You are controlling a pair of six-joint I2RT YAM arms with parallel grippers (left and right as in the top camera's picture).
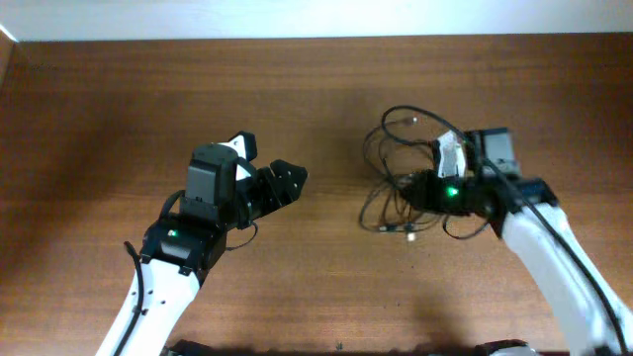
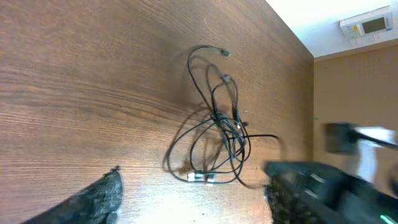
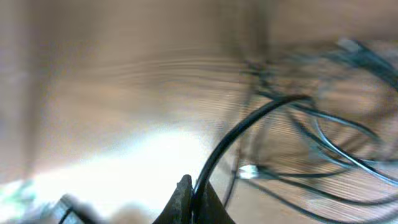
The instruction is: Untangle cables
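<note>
Cables [image 2: 217,121] are judged light, limp and snag-prone. One strand is pinched by the right gripper [image 3: 189,202]. The left gripper [image 1: 282,180] is held wide. A plug end is best taken.

I read a brown wood-grain table [image 1: 316,99] filling the overhead view, with a pale strip [image 1: 297,18] bordering its far edge at 12 o'clock. In the left wrist view, a beige wall [image 2: 354,87] stands at 3 o'clock. A white boxed unit [image 2: 367,26] sits at 2 o'clock, where that wall meets a white surface.
</note>
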